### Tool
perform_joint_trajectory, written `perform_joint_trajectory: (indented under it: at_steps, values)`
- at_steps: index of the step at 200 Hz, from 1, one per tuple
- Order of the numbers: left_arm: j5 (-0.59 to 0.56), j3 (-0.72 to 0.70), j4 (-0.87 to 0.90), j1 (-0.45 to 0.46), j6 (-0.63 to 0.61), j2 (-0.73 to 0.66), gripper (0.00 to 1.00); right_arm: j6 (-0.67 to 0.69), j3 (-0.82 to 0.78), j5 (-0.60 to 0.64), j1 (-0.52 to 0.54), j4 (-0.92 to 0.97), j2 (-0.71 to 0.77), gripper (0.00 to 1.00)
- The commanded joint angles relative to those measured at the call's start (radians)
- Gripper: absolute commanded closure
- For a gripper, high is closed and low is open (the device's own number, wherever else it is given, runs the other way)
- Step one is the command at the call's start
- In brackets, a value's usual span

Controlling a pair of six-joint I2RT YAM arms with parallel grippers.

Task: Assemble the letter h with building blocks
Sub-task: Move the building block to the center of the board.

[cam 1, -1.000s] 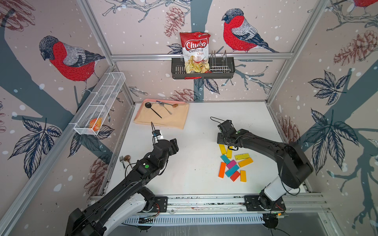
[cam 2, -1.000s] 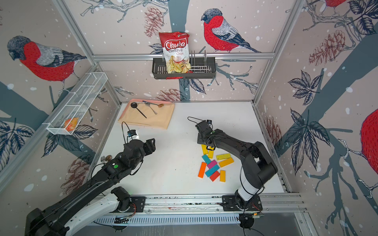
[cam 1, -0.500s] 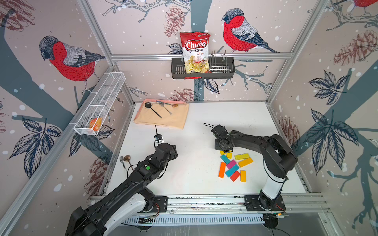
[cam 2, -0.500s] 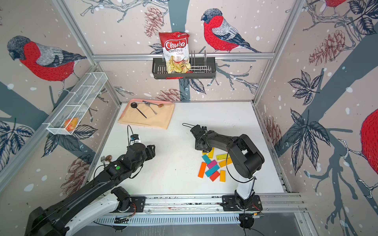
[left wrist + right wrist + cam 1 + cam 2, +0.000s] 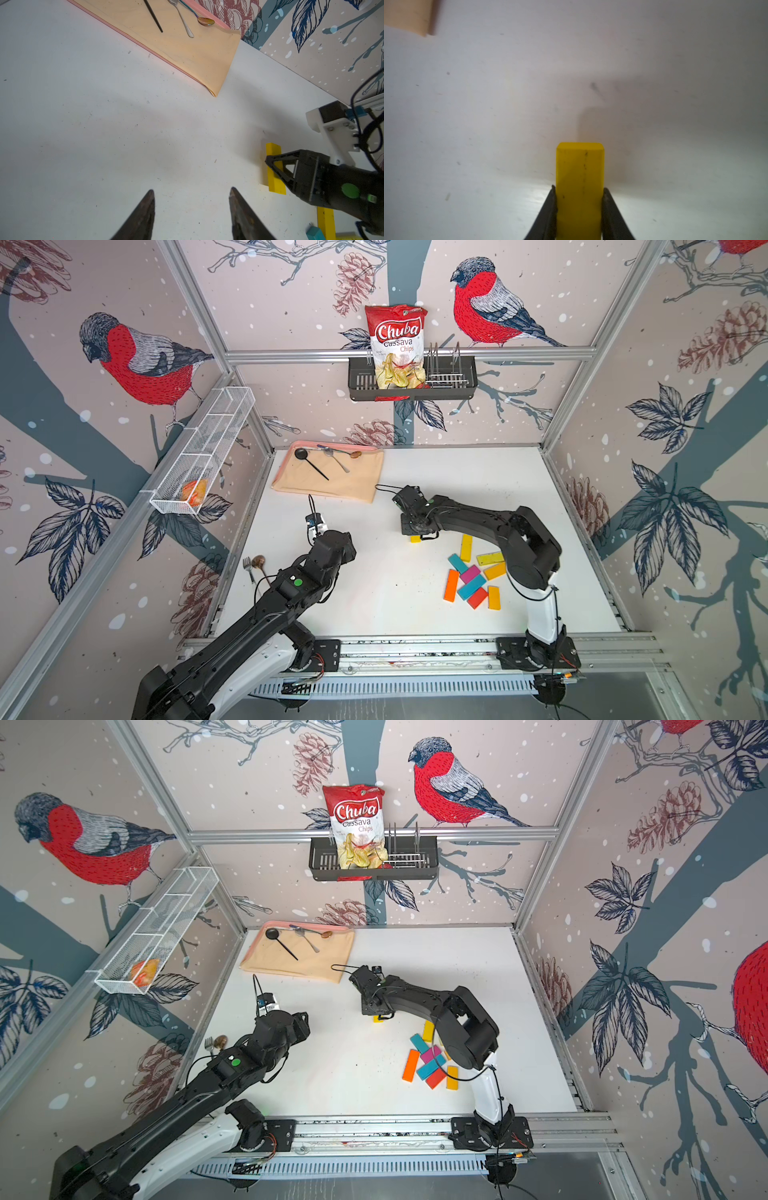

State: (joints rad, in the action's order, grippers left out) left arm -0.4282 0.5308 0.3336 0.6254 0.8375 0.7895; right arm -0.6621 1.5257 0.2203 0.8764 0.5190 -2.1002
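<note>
- Yellow block [image 5: 580, 166] is sitting between the fingers of your right gripper [image 5: 579, 188], which are clamping its two long sides; its long axis is pointing straight ahead past the fingertips.
- Your left gripper [image 5: 191, 189] is holding its fingers apart, gripping nothing; that block is lying ahead of them, toward the right arm.
- Loose blocks [image 5: 471, 576] are lying behind the right fingers, so you are probably placing with the right arm.
</note>
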Motion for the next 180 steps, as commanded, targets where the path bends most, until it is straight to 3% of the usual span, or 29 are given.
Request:
perform_joint_trajectory:
  at_steps: [1, 180]
  values:
    - [-0.031, 0.001, 0.038, -0.006, 0.037, -0.003, 0.44, -0.077, 0.089, 0.029, 0.009, 0.082, -0.078, 0.82]
    - [-0.026, -0.068, 0.031, -0.012, 0.056, -0.031, 0.46, -0.115, 0.348, -0.03, 0.074, 0.168, -0.257, 0.79]
